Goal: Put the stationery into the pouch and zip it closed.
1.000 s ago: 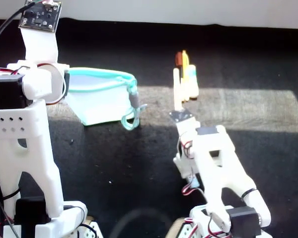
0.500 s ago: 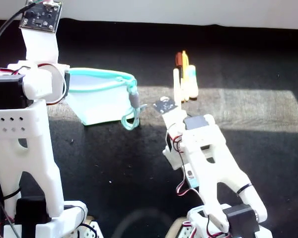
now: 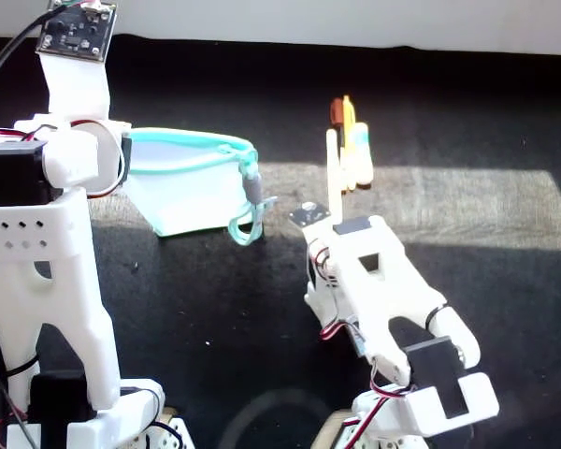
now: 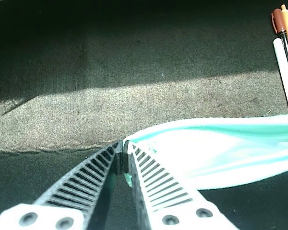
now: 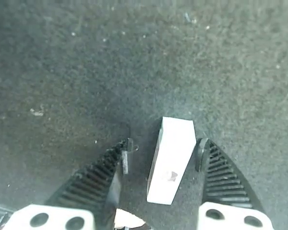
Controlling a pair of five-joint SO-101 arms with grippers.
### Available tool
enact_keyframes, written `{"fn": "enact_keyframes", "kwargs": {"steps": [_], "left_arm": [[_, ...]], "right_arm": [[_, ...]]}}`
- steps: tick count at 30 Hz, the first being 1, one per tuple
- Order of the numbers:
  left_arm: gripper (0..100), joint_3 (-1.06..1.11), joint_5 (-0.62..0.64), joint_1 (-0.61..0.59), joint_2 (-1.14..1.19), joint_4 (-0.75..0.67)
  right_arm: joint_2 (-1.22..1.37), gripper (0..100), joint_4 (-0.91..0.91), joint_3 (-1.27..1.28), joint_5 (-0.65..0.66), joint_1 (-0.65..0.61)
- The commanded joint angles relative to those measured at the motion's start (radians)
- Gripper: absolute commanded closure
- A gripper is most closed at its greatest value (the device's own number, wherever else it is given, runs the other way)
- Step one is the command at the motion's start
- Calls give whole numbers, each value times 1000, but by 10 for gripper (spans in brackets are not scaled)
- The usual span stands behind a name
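A white pouch (image 3: 194,192) with a teal zipper lies open at the back left, its teal pull loop (image 3: 246,224) hanging at its right end. My left gripper (image 4: 123,162) is shut on the pouch's (image 4: 216,148) left rim. A white eraser (image 5: 170,160) lies on the dark mat between the fingers of my open right gripper (image 5: 164,152), which touch neither side. The right arm (image 3: 360,271) bends down over that spot, in front of the pens. Several pens (image 3: 348,140) lie side by side at the back centre, also seen as pens (image 4: 287,43) beyond the pouch.
A dark mat (image 3: 262,309) covers the table, crossed by a sunlit strip (image 3: 477,201). The tall left arm (image 3: 51,253) stands at the front left. A white wall edge (image 3: 355,23) runs along the back.
The right arm has swung left, away from the pens, and folded lower over the mat. The left arm and pouch have not moved.
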Motion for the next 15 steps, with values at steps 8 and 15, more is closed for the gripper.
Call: {"fn": "enact_keyframes", "kwargs": {"steps": [8,15], "left_arm": [[991,25,3,7,18,15],[991,25,3,7,18,14]], "right_arm": [[8,930,-76,-12,-9,10],[10,930,-76,-10,-6,10]]}}
